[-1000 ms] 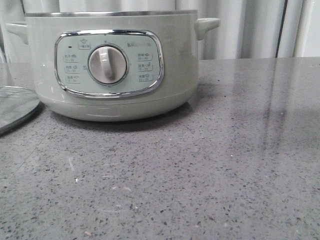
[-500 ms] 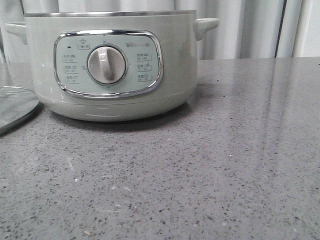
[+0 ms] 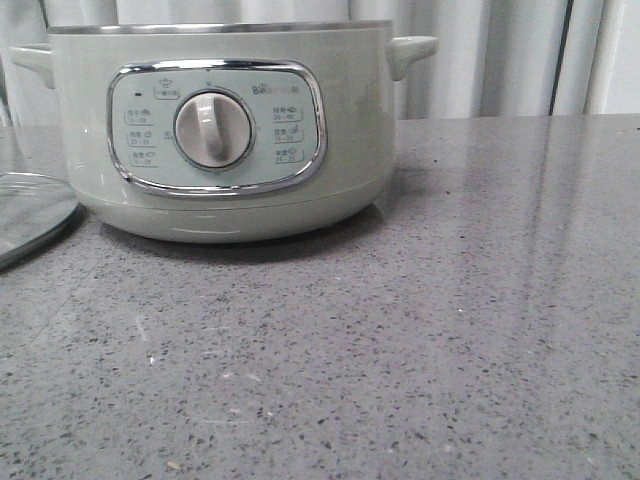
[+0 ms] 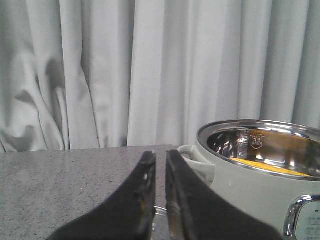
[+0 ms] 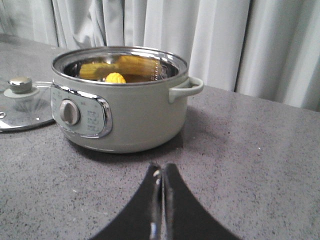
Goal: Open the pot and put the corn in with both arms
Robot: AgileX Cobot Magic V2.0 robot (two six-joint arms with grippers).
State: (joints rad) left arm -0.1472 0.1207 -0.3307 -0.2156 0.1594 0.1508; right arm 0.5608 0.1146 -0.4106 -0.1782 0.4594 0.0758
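Yellow corn (image 5: 115, 78) lies inside the pot (image 3: 222, 130), unmoved; left end effector (image 4: 160, 159) narrow, right end effector (image 5: 161, 172) closed, both empty.

Pale grey-green pot (image 3: 225, 130) with chrome-framed panel; bright yellow corn (image 5: 115, 78); speckled grey table (image 3: 420, 340); white pleated curtain (image 4: 100, 70).

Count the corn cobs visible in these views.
1: the corn lies inside the open pot; the yellow on the steel wall behind it looks like reflection. The pot floor is mostly hidden, so more could be there.
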